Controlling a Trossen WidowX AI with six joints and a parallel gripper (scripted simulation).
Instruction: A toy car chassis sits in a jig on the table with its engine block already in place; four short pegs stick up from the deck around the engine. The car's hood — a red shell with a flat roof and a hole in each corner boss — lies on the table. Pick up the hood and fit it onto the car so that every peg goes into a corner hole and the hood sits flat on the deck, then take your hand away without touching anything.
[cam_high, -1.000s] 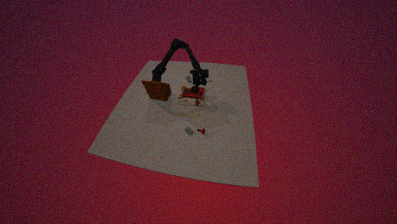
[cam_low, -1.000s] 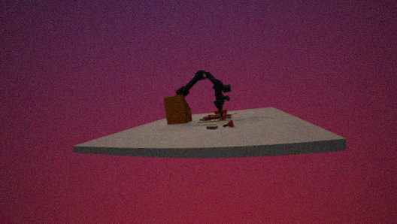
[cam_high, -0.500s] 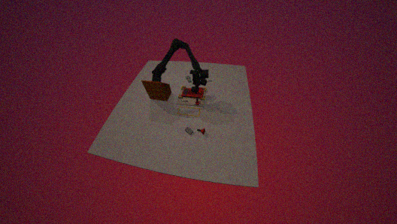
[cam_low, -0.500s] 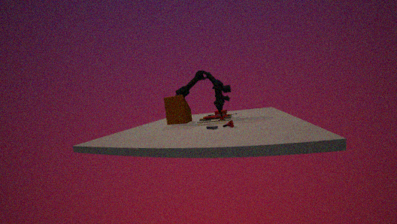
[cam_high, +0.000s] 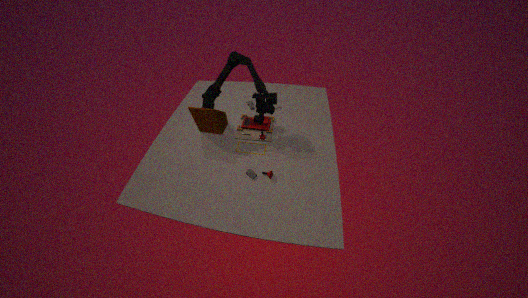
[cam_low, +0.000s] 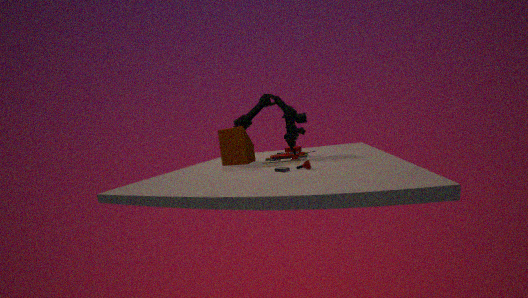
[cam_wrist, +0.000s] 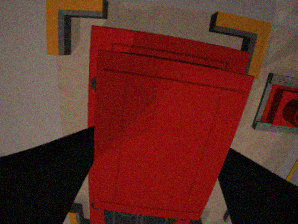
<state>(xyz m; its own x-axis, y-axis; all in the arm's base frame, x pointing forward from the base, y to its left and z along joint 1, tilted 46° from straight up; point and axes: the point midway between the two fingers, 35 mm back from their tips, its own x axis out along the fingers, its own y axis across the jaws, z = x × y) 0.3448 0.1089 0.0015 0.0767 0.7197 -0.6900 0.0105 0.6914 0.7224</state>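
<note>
A dark, jointed robot arm (cam_high: 235, 65) arches over a pale grey table (cam_high: 200, 200) against a dim red-purple background; its end effector (cam_high: 259, 119) points straight down and is clenched on the red hood (cam_high: 257, 123), gripping it by its two long sides. The hood sits over the car chassis in its jig (cam_high: 254, 134), near the middle of the table; from the distant views it is too small to tell whether it rests fully flat on the deck. In the wrist view the hood (cam_wrist: 166, 136) fills the centre of the frame as a red, flat-roofed shell, with the two black fingers pressing in from the lower left and lower right; orange and grey corner brackets (cam_wrist: 69, 19) of the jig show around its four corners. An orange-brown box (cam_high: 208, 120) stands just beside the arm's base; a small grey piece (cam_high: 251, 174) and a small red piece (cam_high: 268, 174) lie on the table nearer the front edge, apart from the jig.
</note>
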